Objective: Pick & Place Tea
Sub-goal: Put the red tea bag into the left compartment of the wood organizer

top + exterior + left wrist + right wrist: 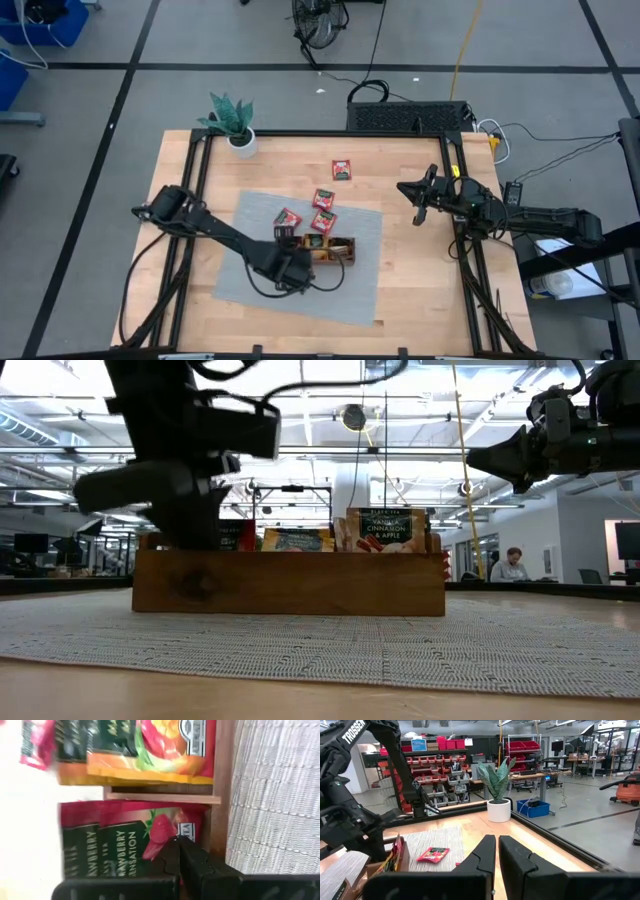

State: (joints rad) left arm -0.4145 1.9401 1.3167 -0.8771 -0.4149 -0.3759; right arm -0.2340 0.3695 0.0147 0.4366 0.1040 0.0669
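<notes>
A brown wooden tray [338, 250] stands on a grey mat [250, 275], with tea sachets upright in its compartments [380, 530]. My left gripper [300, 256] points steeply down into the tray's left end compartment, shut [179, 842], over red strawberry sachets [125, 840]. Orange-yellow sachets [150, 750] fill the compartment beyond the divider [160, 796]. Three red sachets lie flat on the mat [288, 217] [323, 199] [323, 221], and one lies on the bare wood [342, 170]. My right gripper [403, 187] waits shut [497, 845] and level above the table's right side. My left gripper's shut fingertips [172, 847] stand at the upper edge of a red strawberry sachet [187, 827], beside the tray's long wall [217, 820]. They come from above, slanting down. I cannot tell whether they touch or pinch the sachet.
A potted plant [235, 125] stands at the far left corner. A black frame rail [320, 134] runs round the table top. Bare wood [415, 270] lies to the right of the mat. A person [510, 565] sits far off in the room behind.
</notes>
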